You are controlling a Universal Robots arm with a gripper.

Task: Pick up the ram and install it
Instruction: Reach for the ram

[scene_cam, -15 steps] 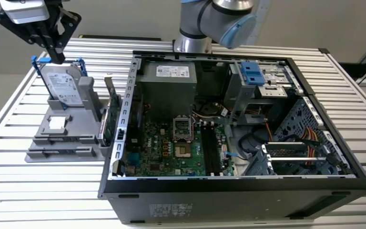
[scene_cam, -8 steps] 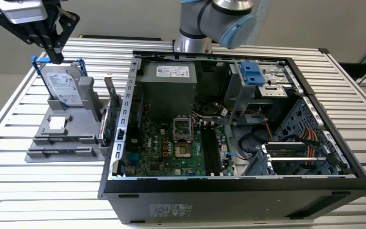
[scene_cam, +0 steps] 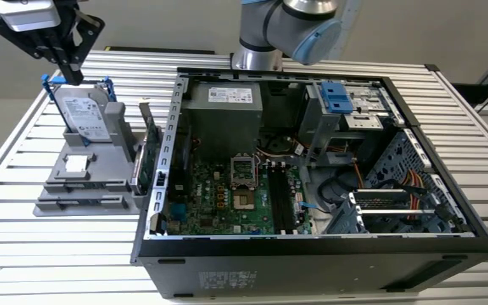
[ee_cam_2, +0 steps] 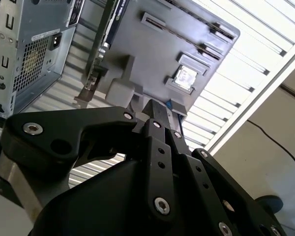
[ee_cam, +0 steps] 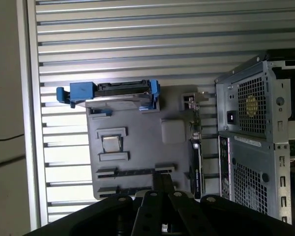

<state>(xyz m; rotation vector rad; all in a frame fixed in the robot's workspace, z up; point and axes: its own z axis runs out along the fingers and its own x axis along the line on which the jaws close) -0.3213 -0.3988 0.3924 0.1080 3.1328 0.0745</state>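
My gripper (scene_cam: pixel 69 77) hangs at the exterior view's far left, over the back of a grey parts holder (scene_cam: pixel 100 190). Its black fingers are shut with nothing visible between them. Right under the fingertips a silver hard drive (scene_cam: pixel 87 114) with blue handles stands upright in the holder. In both wrist views the gripper (ee_cam_2: pixel 155 109) (ee_cam: pixel 163 179) points down at the holder (ee_cam_2: pixel 152 54) (ee_cam: pixel 137 147). The ram is in the holder's long narrow slots. The holder's long narrow slots (ee_cam: pixel 132 172) show as dark lines. The motherboard's black slots (scene_cam: pixel 279 200) lie inside the open case.
The open computer case (scene_cam: pixel 312 244) fills the exterior view's middle and right on a slatted metal table (scene_cam: pixel 23 254). A green expansion card (scene_cam: pixel 147 159) stands on edge between holder and case. A small square chip (scene_cam: pixel 76 164) rests on the holder. The arm's base (scene_cam: pixel 257 60) is behind the case.
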